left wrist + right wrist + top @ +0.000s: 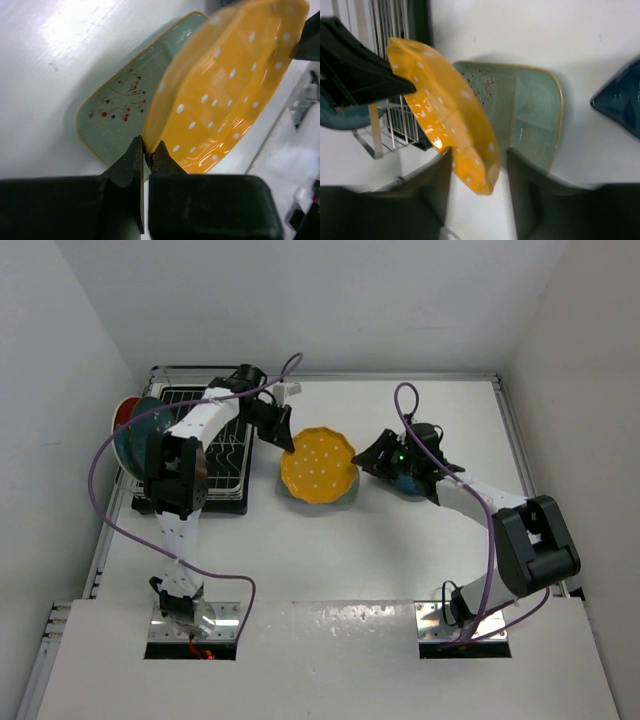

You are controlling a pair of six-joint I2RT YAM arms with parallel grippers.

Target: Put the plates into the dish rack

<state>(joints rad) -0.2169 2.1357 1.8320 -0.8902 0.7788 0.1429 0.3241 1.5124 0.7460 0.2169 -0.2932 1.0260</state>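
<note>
The yellow scalloped dotted plate (pixel 318 465) is tilted up on edge over the pale blue rectangular plate (pixel 120 110), which lies flat on the table. My left gripper (pixel 148 150) is shut on the yellow plate's rim (pixel 225 95) on the rack side. My right gripper (pixel 477 170) is open, its fingers either side of the plate's opposite edge (pixel 445 110), with a gap on one side. The black dish rack (pixel 200 450) stands at the left, with the red floral plate (pixel 122 412) and the dark teal plate (pixel 140 435) at its left end. The dark blue leaf plate (pixel 620 100) lies right of the pale plate (pixel 530 115).
The dark blue plate sits partly under my right arm in the top view (pixel 408 483). The rack's tines (pixel 395 115) show to the left of the yellow plate. White walls close the table on the left, back and right.
</note>
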